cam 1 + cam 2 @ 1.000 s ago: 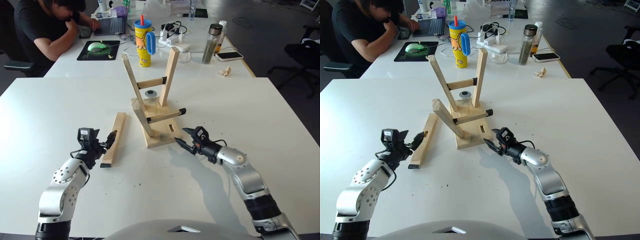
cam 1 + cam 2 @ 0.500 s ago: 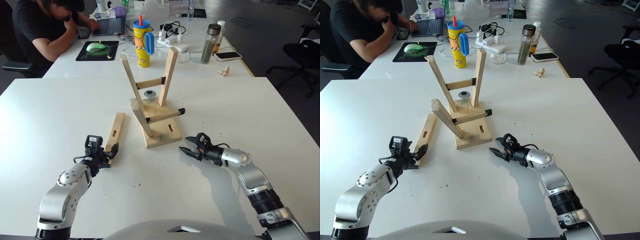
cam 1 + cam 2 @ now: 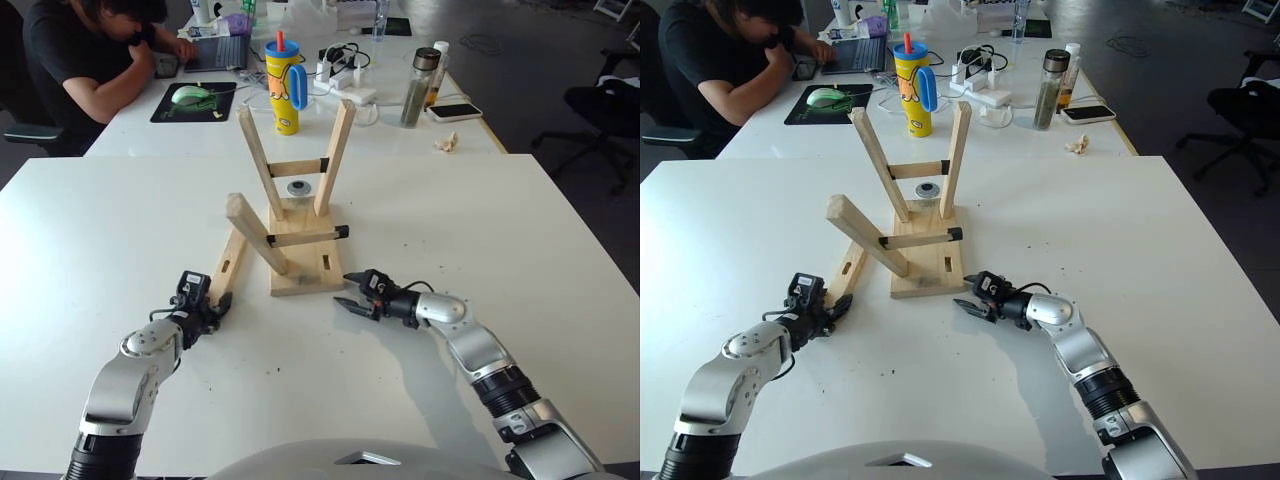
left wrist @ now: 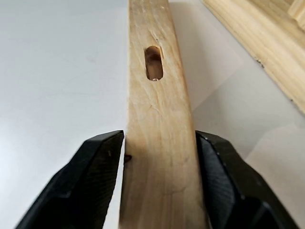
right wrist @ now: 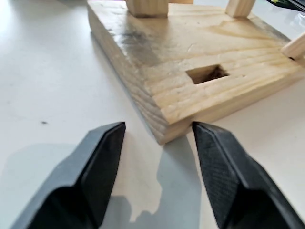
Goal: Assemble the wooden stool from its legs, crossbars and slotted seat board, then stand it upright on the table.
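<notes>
1. Left hand (image 3: 218,303), lower left of frame, pinches the near end of the loose leg (image 3: 233,262), which lies flat on the counter (image 3: 500,230) just beside the seat board (image 3: 305,272).
2. Right hand (image 3: 345,302), fingers spread, is back at the board's near corner after a brief retreat.
3. The board, with three legs fitted, has slid left. One slot is still open, so the loose leg probably goes in next.

We work at a white table (image 3: 520,230) under even light. Beyond its far edge stands a second table (image 3: 395,135), where we see a laptop (image 3: 212,50) and a green mouse (image 3: 192,95) on a black mat (image 3: 163,112) toward the left, a yellow cup (image 3: 286,88) in the middle, and a bottle (image 3: 424,85) and phone (image 3: 460,111) toward the right. At far right an office chair (image 3: 610,105) stands on the dark grey floor (image 3: 530,60).
</notes>
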Controlling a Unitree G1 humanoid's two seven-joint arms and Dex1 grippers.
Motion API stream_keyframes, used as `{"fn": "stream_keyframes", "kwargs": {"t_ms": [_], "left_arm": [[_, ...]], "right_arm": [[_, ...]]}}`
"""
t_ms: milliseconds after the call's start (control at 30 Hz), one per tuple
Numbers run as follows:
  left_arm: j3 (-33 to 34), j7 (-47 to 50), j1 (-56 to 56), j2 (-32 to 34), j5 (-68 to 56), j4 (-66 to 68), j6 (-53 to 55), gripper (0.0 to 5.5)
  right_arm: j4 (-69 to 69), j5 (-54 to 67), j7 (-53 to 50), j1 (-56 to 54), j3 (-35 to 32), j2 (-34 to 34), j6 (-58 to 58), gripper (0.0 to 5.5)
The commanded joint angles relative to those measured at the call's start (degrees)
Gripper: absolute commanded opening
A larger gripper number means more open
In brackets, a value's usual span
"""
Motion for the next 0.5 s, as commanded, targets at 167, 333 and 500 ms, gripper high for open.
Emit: {"fn": "stream_keyframes", "kwargs": {"t_ms": [167,333,500], "left_arm": [[12.46,-0.95,-15.86,4.33,0.32,15.88,-11.17,2.06],[22.4,-5.67,-29.38,2.98,-11.1,12.3,-22.57,2.06],[23.06,-14.0,-38.75,4.58,-34.16,1.84,-13.13,2.06]], "right_arm": [[0.63,-2.17,-1.36,0.41,3.69,4.5,2.38,2.59],[1.28,-1.75,-1.44,-0.23,3.64,6.02,2.73,2.59],[-4.35,2.07,-0.35,3.07,-1.29,2.83,7.21,2.59]]}}
